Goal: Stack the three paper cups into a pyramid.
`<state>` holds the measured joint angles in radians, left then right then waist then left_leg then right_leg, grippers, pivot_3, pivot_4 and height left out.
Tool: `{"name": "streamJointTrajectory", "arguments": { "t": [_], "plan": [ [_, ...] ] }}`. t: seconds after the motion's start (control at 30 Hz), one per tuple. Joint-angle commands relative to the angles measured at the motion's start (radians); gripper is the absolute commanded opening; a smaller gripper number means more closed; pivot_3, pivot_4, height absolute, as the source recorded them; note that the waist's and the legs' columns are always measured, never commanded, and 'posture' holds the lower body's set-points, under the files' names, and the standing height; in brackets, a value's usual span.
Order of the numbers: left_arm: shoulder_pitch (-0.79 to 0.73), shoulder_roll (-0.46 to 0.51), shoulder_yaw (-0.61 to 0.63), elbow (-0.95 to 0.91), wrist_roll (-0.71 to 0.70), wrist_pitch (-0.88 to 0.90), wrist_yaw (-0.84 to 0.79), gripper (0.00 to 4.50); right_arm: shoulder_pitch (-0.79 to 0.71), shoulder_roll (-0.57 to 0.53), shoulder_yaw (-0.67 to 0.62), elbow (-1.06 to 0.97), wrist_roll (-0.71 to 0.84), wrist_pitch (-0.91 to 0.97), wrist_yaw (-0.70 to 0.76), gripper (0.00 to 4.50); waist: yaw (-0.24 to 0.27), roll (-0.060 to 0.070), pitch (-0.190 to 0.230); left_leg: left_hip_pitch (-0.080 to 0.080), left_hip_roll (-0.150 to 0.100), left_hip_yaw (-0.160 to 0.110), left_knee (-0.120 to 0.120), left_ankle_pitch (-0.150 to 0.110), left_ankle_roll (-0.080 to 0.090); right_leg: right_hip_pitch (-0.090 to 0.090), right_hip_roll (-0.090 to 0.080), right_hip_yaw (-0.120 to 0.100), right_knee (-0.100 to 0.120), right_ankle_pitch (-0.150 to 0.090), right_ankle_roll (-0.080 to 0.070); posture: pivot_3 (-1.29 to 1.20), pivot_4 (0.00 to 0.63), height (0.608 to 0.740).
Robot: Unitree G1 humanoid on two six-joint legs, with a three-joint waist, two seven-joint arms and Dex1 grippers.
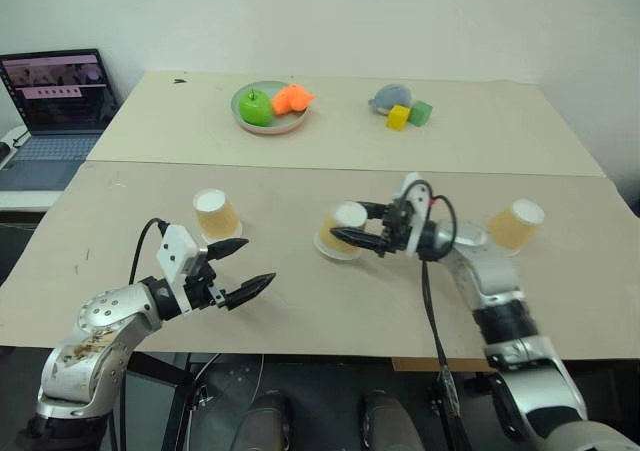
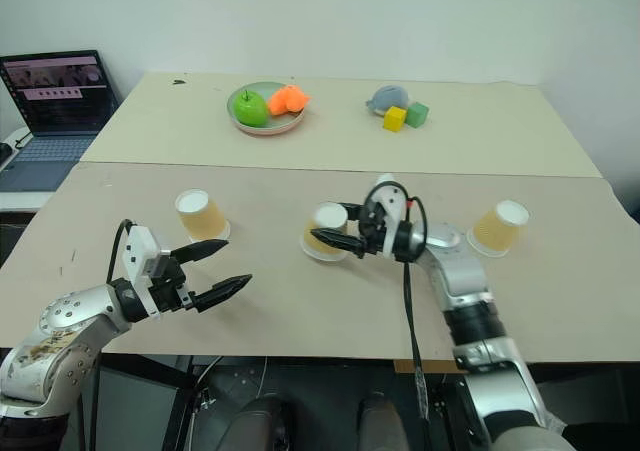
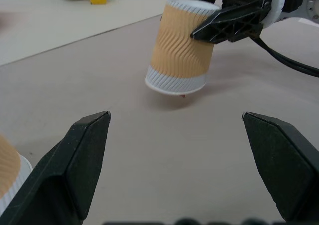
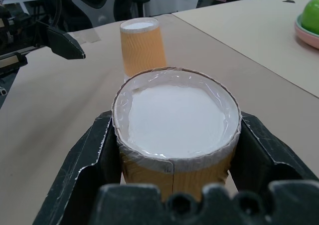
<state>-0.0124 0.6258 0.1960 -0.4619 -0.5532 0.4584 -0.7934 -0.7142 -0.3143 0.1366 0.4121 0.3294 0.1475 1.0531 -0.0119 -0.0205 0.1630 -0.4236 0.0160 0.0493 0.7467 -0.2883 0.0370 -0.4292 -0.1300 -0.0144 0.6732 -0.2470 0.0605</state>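
Three paper cups sit across the near counter (image 1: 300, 321) in the left eye view: a left cup (image 1: 216, 214), a middle cup (image 1: 343, 230) clamped and tilted in the right gripper (image 1: 357, 224), and a right cup (image 1: 516, 224) well apart. Behind lie a plate (image 1: 268, 123) with fruit, coloured blocks (image 1: 409, 115) and a laptop (image 1: 56, 106). The left wrist view shows the left gripper (image 3: 174, 130) spread wide and empty. The right wrist view shows the fingers (image 4: 92, 155) pressed against the middle cup's sides.
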Motion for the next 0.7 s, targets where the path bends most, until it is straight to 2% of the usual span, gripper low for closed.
{"name": "streamJointTrajectory", "arguments": {
  "t": [0.03,0.2,0.27,0.37,0.47,0.7],
  "plan": [
    [-0.022,-0.009,0.048,-0.051,-0.019,-0.025,0.040,4.50,-0.077,0.031,-0.010,0.109,-0.026,-0.086,0.029,2.68,-0.001,0.000,0.000,0.000,0.000,0.000,0.000,0.000,0.000,0.000,0.000,0.000,0.000,0.000,0.000,0.00,0.150,0.678],
    [-0.016,-0.012,0.057,-0.059,-0.017,-0.027,0.059,4.50,-0.124,0.056,-0.017,0.214,-0.051,-0.148,0.061,2.68,-0.003,0.000,0.000,0.000,-0.001,0.000,0.000,0.000,-0.001,-0.001,0.000,0.000,0.001,0.000,0.000,0.00,0.150,0.678],
    [-0.014,-0.012,0.059,-0.057,-0.014,-0.029,0.065,4.50,-0.131,0.064,-0.019,0.243,-0.049,-0.148,0.082,3.69,-0.003,0.000,0.000,-0.001,-0.001,0.000,0.000,0.000,-0.001,-0.003,0.000,0.000,0.002,0.000,0.000,0.00,0.150,0.678],
    [-0.016,-0.013,0.054,-0.053,-0.011,-0.034,0.069,4.50,-0.133,0.070,-0.013,0.268,-0.064,-0.157,0.086,4.47,-0.004,0.000,0.000,-0.002,-0.001,0.001,0.000,0.001,-0.002,-0.004,0.000,0.001,0.003,0.000,0.000,0.00,0.150,0.678],
    [-0.025,-0.019,0.039,-0.051,-0.009,-0.034,0.073,4.50,-0.121,0.063,-0.012,0.248,-0.071,-0.139,0.097,4.47,-0.005,0.000,0.000,-0.002,-0.001,0.001,0.000,0.001,-0.002,-0.006,0.000,0.002,0.005,0.000,-0.001,0.00,0.150,0.678],
    [-0.091,-0.034,-0.038,-0.001,-0.005,-0.029,0.029,4.50,-0.106,-0.022,-0.145,0.075,0.032,0.017,0.039,4.47,0.000,0.000,0.000,-0.007,-0.001,0.001,0.001,0.002,-0.003,-0.009,-0.001,0.002,0.006,0.000,-0.001,0.00,0.150,0.678]
  ]
}}
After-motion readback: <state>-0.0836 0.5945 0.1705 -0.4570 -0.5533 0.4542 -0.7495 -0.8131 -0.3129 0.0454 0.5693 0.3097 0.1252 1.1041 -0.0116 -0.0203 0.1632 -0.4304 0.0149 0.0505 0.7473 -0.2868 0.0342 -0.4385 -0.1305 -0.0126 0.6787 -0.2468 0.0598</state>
